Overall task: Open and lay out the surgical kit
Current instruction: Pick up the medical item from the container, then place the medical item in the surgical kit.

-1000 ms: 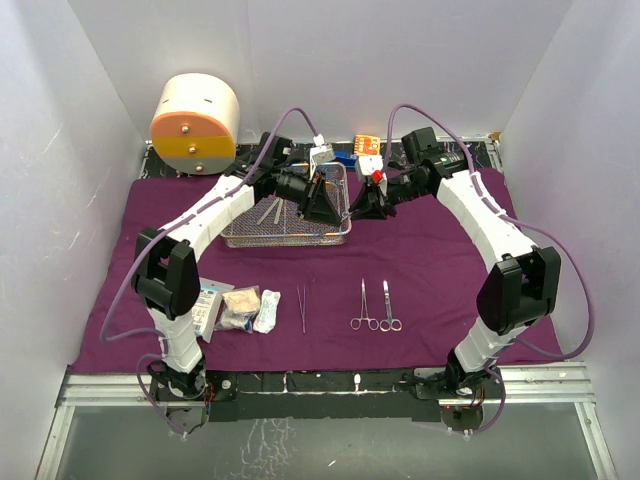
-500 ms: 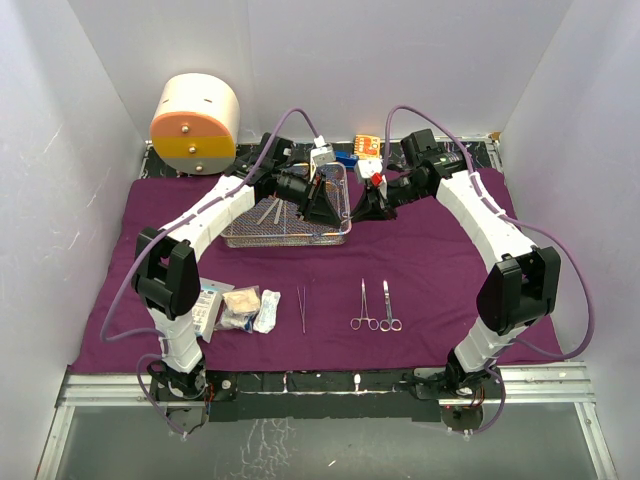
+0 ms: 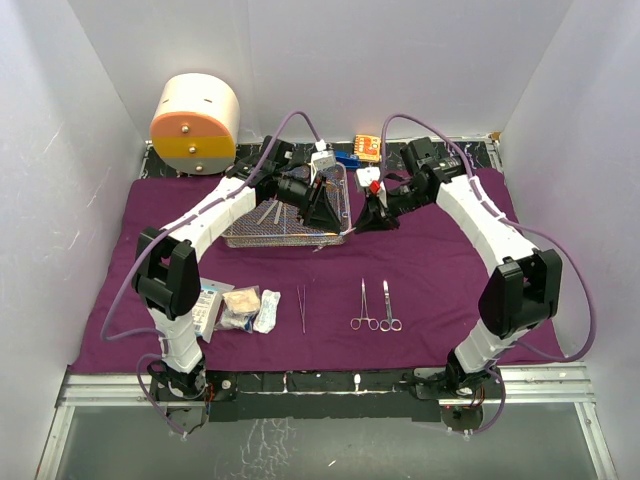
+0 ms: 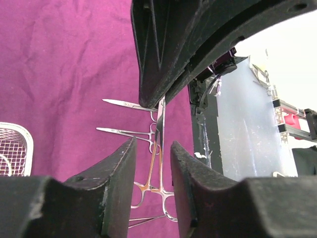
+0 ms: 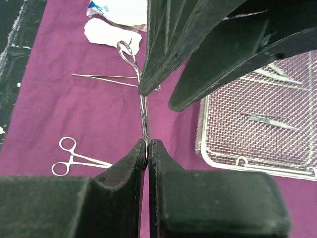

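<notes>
The purple cloth [image 3: 440, 270] lies spread flat, with the wire-mesh tray [image 3: 250, 238] at its back holding thin steel instruments [image 3: 268, 210]. My right gripper [image 5: 147, 143] is shut on the tip of a pair of steel forceps [image 5: 143, 111], held in the air just right of the tray. My left gripper [image 4: 153, 146] stands open around the same forceps [image 4: 159, 124], its pads off the metal. In the top view the two grippers [image 3: 330, 218] [image 3: 358, 225] meet at the tray's right end. Two forceps [image 3: 376, 305], tweezers [image 3: 302, 308] and gauze with packets [image 3: 240, 308] lie in a row near the front.
A cream-and-orange drum [image 3: 195, 123] stands at the back left, off the cloth. Small orange and blue items [image 3: 358, 150] sit behind the tray. White walls close in the left, right and back. The metal frame runs along the front edge.
My right gripper closed on the forceps tip. My left gripper then opened and let go of them. The right arm has shifted slightly toward the front.
</notes>
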`<state>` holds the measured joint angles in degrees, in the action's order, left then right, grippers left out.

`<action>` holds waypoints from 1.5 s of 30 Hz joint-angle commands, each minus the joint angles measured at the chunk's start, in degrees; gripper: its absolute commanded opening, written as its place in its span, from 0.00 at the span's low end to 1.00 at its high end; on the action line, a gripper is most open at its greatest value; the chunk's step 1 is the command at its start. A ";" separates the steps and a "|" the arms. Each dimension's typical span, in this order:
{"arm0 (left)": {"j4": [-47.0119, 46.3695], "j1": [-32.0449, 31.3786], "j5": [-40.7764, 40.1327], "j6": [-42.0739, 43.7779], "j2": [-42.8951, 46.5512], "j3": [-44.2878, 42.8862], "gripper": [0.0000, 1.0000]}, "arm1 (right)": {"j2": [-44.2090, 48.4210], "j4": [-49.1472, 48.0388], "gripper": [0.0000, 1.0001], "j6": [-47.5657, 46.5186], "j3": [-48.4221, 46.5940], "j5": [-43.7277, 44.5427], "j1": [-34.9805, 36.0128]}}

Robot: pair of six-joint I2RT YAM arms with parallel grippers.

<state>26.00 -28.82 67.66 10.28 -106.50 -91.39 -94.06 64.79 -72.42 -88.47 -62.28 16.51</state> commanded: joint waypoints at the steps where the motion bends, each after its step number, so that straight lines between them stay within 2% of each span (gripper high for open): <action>1: 3.89 -0.25 1.79 4.43 2.61 -3.42 0.36 | 5.25 1.56 0.00 1.92 2.53 0.91 0.26; 7: 6.41 -0.27 0.01 6.42 2.87 -5.76 0.50 | 9.68 3.17 0.00 7.11 5.60 6.60 0.27; 10: 7.61 -0.27 -2.50 8.61 3.57 -5.77 0.53 | 10.89 6.65 0.00 9.24 5.52 11.48 0.27; 19: 6.88 -0.27 -10.57 12.27 7.41 -0.76 0.54 | 19.38 12.85 0.00 18.55 11.43 32.91 0.21; 25: 6.79 -0.27 -14.50 14.62 9.75 2.58 0.54 | 24.59 13.43 0.00 24.49 15.30 41.49 0.11; 31: 6.48 -0.23 -16.34 15.70 11.41 5.17 0.54 | 28.34 13.43 0.00 26.22 25.63 50.97 -0.22; 39: 6.45 -0.26 -17.60 16.43 11.06 5.68 0.54 | 29.99 13.52 0.00 28.02 29.12 54.41 -0.18; 45: 6.34 -0.27 -17.71 16.60 10.41 6.01 0.54 | 28.77 13.52 0.00 28.46 30.34 53.37 -0.17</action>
<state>32.21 -28.84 49.10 25.54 -98.78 -86.17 -65.56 78.89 -45.01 -58.67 -9.21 16.40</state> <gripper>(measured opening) 0.536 0.032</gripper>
